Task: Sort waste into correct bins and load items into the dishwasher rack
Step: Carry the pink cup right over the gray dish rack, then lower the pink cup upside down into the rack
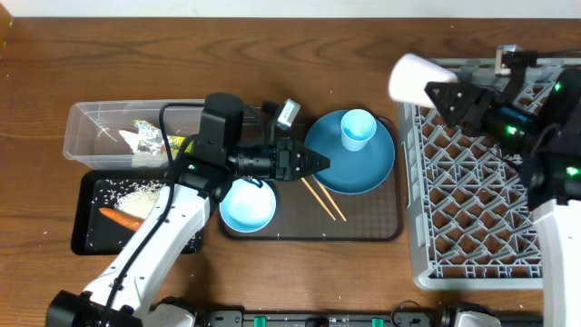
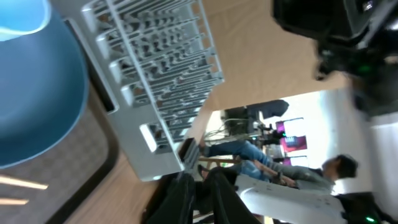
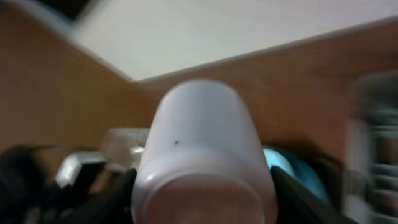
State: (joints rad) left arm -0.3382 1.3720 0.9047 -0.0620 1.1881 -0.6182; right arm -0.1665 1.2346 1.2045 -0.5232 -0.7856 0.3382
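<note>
My right gripper (image 1: 434, 91) is shut on the pinkish-white cup (image 1: 411, 79) and holds it on its side above the left edge of the grey dishwasher rack (image 1: 472, 182). The cup fills the right wrist view (image 3: 202, 143) between the fingers (image 3: 205, 200). My left gripper (image 1: 320, 162) is shut and empty over the left rim of the blue plate (image 1: 372, 168). The light blue cup (image 1: 357, 129) stands on the plate. The bowl (image 1: 247, 205) and two chopsticks (image 1: 324, 198) lie on the brown tray (image 1: 363, 222). The left wrist view shows the fingers (image 2: 202, 196), plate (image 2: 37, 106) and rack (image 2: 155, 68).
The clear tub (image 1: 91, 123) at the left holds the snack wrapper (image 1: 150, 138) and something white. The black tray (image 1: 86, 227) in front of it holds the carrot (image 1: 118, 218) and rice (image 1: 136, 194). My left arm lies across both bins.
</note>
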